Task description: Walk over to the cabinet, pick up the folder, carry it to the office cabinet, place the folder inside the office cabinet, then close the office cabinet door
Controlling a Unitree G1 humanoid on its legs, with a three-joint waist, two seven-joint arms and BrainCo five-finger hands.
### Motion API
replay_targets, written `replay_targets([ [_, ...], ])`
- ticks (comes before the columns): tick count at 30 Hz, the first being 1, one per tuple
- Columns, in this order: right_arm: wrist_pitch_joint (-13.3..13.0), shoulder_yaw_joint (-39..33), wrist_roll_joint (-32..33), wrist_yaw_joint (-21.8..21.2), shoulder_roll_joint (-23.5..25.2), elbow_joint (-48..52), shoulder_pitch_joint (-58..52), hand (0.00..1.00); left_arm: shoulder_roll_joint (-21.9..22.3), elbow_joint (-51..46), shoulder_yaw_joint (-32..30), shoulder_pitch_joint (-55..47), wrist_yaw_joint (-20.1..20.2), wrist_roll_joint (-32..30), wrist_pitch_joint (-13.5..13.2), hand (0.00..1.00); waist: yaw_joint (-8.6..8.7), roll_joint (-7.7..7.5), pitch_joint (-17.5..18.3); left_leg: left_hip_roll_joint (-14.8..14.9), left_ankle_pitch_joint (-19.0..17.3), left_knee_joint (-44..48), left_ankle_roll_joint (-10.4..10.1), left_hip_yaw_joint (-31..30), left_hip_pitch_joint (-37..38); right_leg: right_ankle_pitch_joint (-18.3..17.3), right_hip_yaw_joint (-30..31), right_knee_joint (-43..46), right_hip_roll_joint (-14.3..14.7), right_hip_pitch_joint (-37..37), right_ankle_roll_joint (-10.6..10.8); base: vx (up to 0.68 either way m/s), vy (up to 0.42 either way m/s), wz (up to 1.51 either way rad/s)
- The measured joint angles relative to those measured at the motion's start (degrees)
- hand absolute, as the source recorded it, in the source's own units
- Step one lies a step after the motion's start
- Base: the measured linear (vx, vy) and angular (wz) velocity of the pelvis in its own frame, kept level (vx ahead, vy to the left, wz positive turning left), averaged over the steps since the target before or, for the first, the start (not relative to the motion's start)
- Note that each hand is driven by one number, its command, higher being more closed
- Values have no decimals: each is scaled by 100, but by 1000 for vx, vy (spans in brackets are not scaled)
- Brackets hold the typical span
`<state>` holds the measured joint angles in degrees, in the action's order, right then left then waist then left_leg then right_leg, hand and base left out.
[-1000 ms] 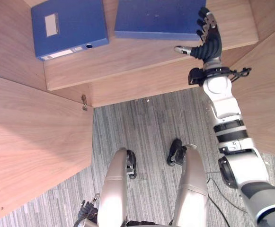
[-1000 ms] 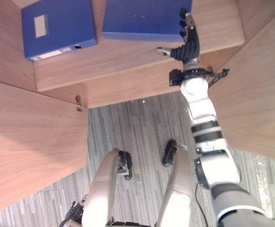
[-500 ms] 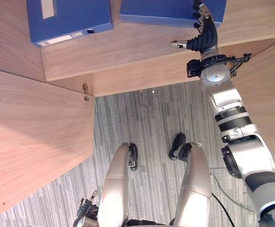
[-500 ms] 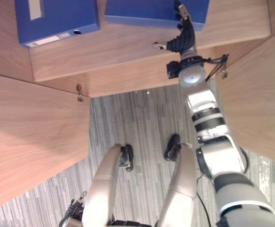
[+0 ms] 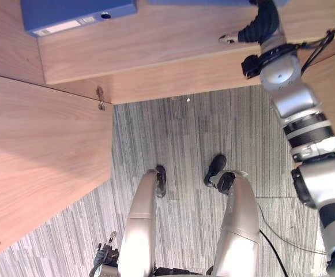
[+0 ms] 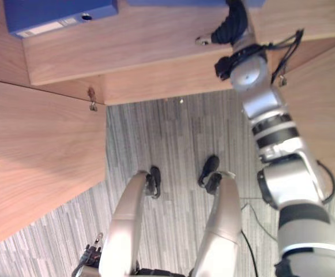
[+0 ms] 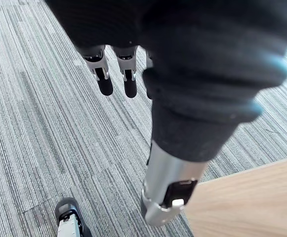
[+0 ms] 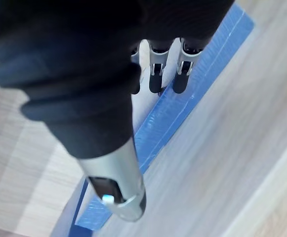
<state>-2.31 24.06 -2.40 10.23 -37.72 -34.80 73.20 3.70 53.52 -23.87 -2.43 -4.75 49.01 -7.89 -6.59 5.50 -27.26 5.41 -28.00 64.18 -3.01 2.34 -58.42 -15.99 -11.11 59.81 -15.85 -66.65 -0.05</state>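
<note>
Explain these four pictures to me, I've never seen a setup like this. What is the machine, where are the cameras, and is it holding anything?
This is a humanoid robot with two arms that end in hands with fingers. The two wide pictures come from a pair of cameras in its head, looking down, so both show the same scene. The other two pictures come from a camera on each wrist, looking along that hand from very close.

A wooden shelf carries two blue folders. The left folder lies on the robot's left side. The right hand reaches over the right folder with its fingers straight, not curled round it. I cannot tell whether they touch it. The left hand hangs above the grey carpet with relaxed fingers. Nothing is held yet.
</note>
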Motion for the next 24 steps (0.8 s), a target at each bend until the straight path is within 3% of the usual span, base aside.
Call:
replay_targets([
  [12,112,528,-1418,11,-588,-786,1083,0,-12,-26,-22,48,145,-7,13,0,-127,12,-51,-2,136,-5,-60,-186,-391,63,-163,-59,9,-238,-62,-25,40,5],
  [24,117,444,-2041,189,-722,-892,1096,0,-28,-224,-74,154,257,-24,26,0,-195,8,-52,-24,242,-14,-76,-261,-568,89,-227,-49,-18,-369,-97,-26,28,3],
])
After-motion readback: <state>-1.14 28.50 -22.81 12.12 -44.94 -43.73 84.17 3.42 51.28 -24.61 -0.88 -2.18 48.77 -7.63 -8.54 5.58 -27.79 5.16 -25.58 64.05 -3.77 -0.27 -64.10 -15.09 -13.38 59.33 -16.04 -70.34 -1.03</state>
